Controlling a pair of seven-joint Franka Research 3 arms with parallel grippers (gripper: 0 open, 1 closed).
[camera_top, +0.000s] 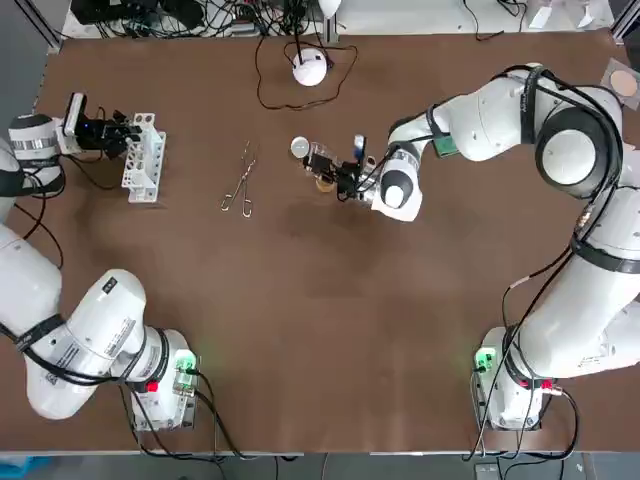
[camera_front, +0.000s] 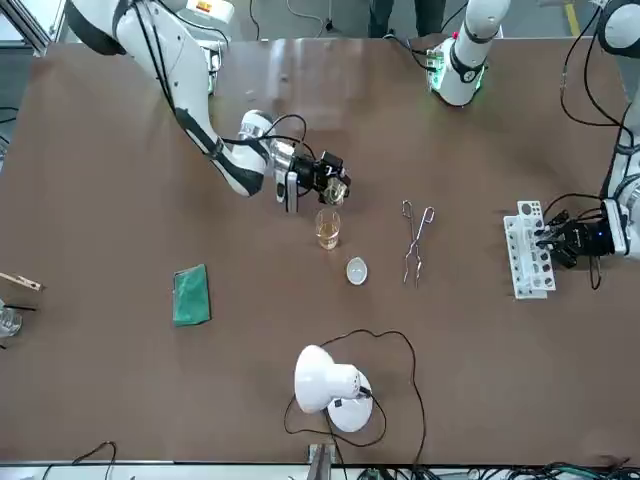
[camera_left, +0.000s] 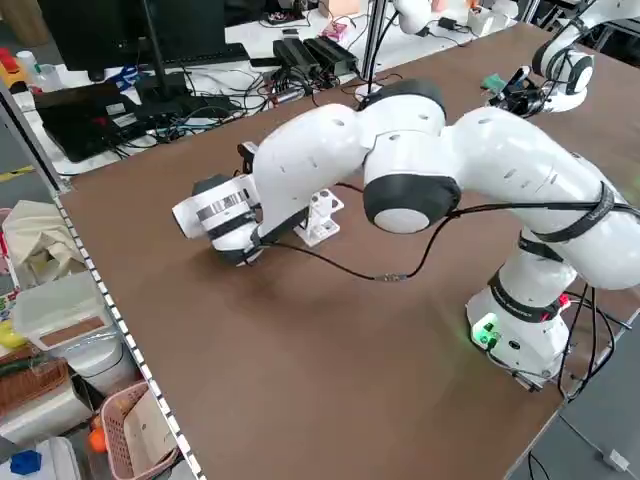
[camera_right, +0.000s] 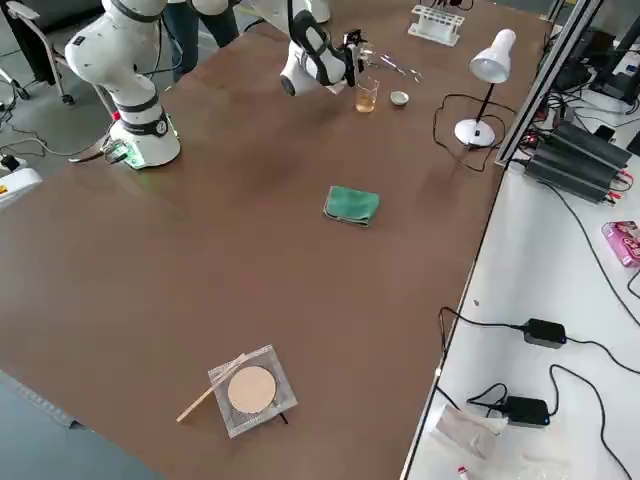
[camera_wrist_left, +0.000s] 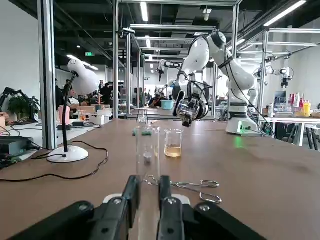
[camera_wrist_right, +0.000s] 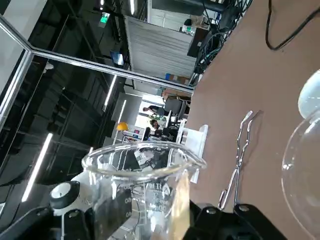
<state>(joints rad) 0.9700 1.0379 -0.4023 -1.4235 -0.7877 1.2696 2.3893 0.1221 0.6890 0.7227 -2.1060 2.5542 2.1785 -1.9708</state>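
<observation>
My right gripper (camera_top: 333, 172) is shut on a small glass beaker (camera_wrist_right: 145, 195), held tilted just above a second beaker (camera_front: 328, 230) that stands on the table with amber liquid in it. A small white dish (camera_front: 356, 270) lies beside that beaker. At the table's far left, my left gripper (camera_top: 120, 133) is at the white test tube rack (camera_top: 143, 157). In the left wrist view its fingers (camera_wrist_left: 131, 196) are closed on an upright glass test tube (camera_wrist_left: 147, 150) at the rack.
Metal tongs (camera_top: 240, 180) lie between the rack and the beakers. A white desk lamp (camera_top: 310, 68) with its cable stands at the far edge. A green cloth (camera_front: 190, 295) lies under the right arm's side. A square pad with a cork disc (camera_right: 250, 390) sits at the far right corner.
</observation>
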